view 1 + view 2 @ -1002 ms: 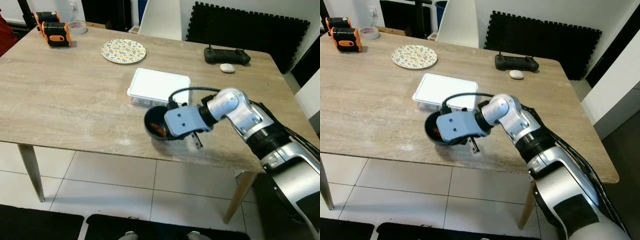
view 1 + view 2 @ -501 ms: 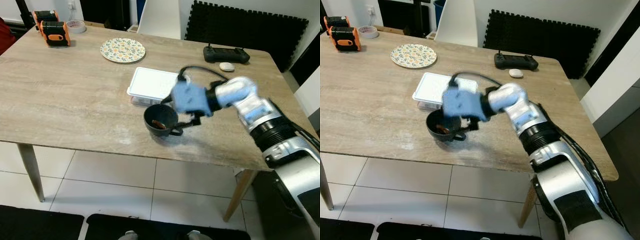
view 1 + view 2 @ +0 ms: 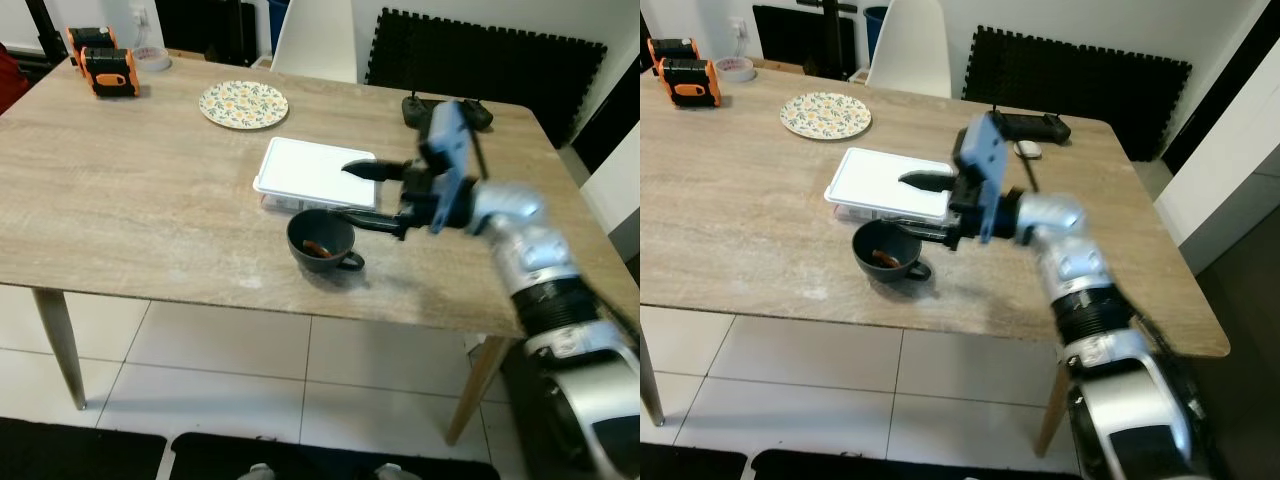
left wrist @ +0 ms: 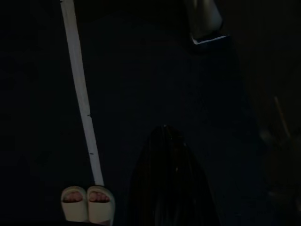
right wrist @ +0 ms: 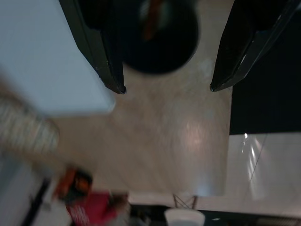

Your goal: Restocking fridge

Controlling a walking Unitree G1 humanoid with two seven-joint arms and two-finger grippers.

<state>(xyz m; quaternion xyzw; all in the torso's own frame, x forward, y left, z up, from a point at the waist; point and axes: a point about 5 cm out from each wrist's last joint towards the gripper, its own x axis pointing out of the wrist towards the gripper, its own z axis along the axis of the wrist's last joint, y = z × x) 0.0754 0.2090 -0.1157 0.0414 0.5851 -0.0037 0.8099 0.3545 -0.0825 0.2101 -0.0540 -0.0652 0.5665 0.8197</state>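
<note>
1. Head views: right gripper (image 3: 365, 196) hangs over the wood-grain worktop (image 3: 150, 210), fingers wide, empty, one above the white lidded box (image 3: 315, 170), one by the cup (image 3: 322, 240). Cup: dark, glossy, round, handle at 4 o'clock, something orange-brown inside. Judgement: cup just set down; next the open gripper moves away, leaving the cup on the table.
2. Right wrist: blurred; fingers (image 5: 101, 52) spread, straddling the cup.
3. Left wrist: dark, arm idle, fingers' state unclear; pale slippers (image 4: 87, 202) on the floor.
</note>
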